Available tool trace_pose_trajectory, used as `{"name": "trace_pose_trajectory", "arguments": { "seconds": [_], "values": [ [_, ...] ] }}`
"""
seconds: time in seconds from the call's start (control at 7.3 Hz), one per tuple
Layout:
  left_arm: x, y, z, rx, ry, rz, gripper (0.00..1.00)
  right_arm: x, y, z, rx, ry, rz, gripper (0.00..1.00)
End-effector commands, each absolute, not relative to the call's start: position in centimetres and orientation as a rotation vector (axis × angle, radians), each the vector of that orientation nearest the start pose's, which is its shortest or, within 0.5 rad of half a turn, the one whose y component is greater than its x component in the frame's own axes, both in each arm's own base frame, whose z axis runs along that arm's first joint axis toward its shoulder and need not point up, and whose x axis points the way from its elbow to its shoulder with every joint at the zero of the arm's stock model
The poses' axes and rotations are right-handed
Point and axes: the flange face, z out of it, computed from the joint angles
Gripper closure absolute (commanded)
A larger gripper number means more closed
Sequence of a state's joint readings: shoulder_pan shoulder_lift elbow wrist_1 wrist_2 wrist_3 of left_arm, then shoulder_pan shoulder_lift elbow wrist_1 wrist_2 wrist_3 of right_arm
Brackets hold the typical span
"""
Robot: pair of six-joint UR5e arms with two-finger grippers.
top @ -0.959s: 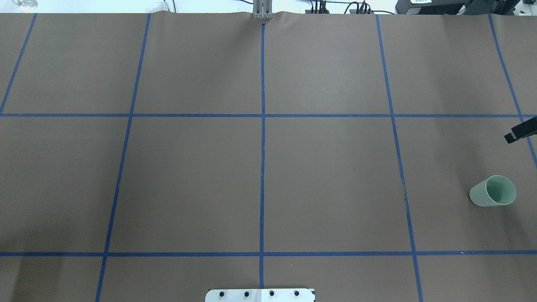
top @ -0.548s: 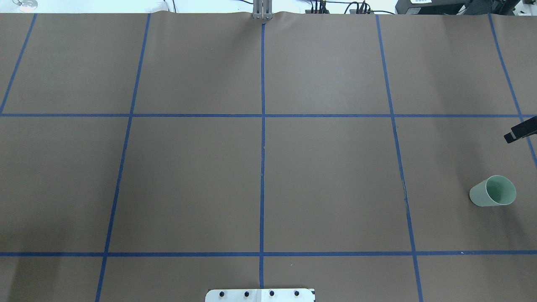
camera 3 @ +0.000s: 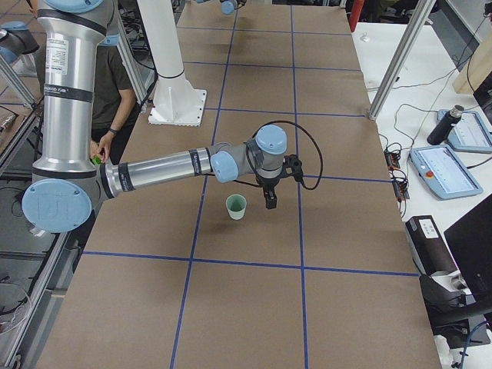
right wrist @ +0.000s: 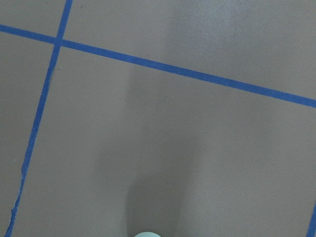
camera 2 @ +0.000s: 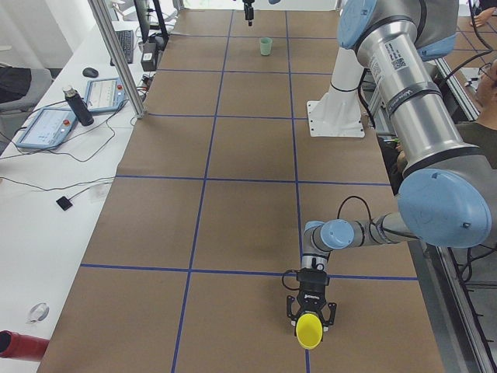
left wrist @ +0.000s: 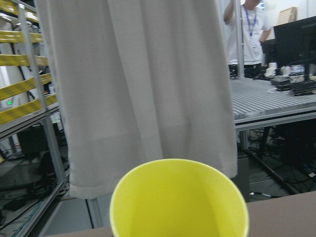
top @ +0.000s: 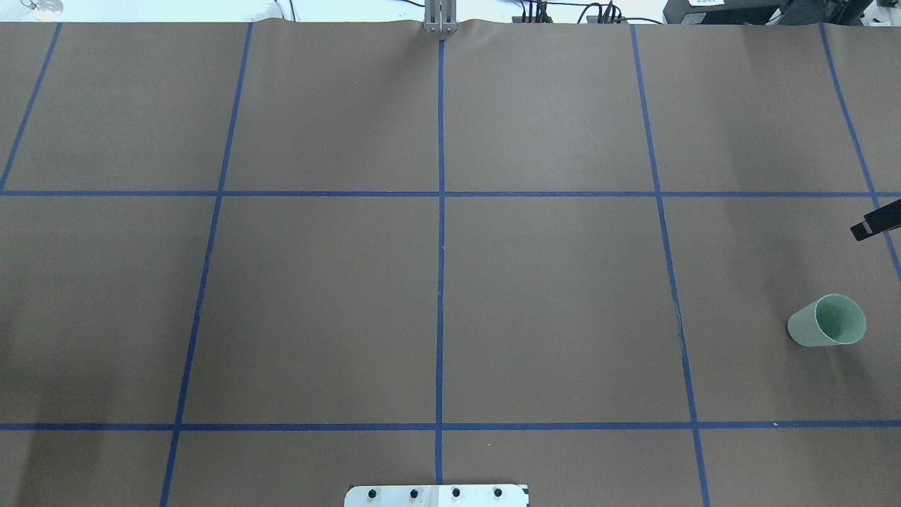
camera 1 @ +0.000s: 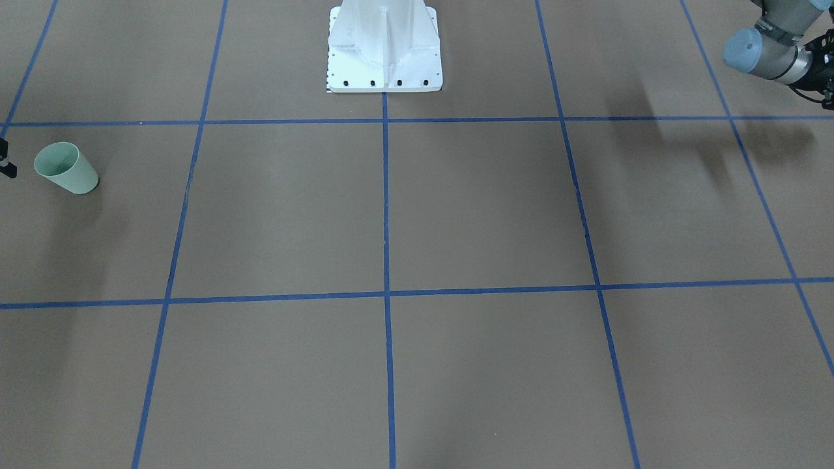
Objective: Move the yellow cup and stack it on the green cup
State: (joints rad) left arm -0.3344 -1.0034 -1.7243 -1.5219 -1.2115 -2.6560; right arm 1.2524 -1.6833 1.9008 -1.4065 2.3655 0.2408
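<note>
The green cup stands upright on the brown table at the right side; it also shows in the front view, the side views, and as a rim sliver in the right wrist view. My right gripper hovers just beyond the cup, empty, its fingers apart. The yellow cup is at my left gripper, low over the table's far left end, rim outward. It fills the bottom middle of the left wrist view. No fingers show there, but the left gripper holds the cup.
The robot base stands at the table's middle near edge. Blue tape lines grid the brown mat. A side desk with tablets and a bottle runs along the far edge. A person stands behind the robot.
The right gripper's tip has shifted slightly to the right at the view's edge. The green cup has not moved.
</note>
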Motion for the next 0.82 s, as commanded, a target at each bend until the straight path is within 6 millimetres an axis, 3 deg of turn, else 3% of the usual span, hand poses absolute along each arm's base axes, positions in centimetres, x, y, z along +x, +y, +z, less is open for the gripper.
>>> {"name": "trace_pose_trajectory", "arguments": {
  "seconds": [0.0,0.14,0.41,0.55,0.68],
  "values": [
    [16.0,-27.1,77.1,0.691,-0.097,-1.199,0.43,-7.8,-45.0,52.3,0.147,-0.849,-0.219,0.00],
    [18.0,-31.0,74.0,0.765,0.006,-1.143,0.43,-7.8,-45.2,52.4,0.147,-0.846,-0.217,0.00],
    [22.3,-40.6,64.5,0.889,0.164,-1.054,0.43,-8.0,-45.5,52.8,0.140,-0.845,-0.215,0.00],
    [26.2,-44.1,58.7,0.920,0.255,-0.995,0.43,-8.1,-45.8,53.4,0.127,-0.844,-0.212,0.00],
    [29.6,-46.6,53.6,0.947,0.308,-0.922,0.36,-8.2,-46.0,53.7,0.123,-0.843,-0.210,0.00]
  ]
}}
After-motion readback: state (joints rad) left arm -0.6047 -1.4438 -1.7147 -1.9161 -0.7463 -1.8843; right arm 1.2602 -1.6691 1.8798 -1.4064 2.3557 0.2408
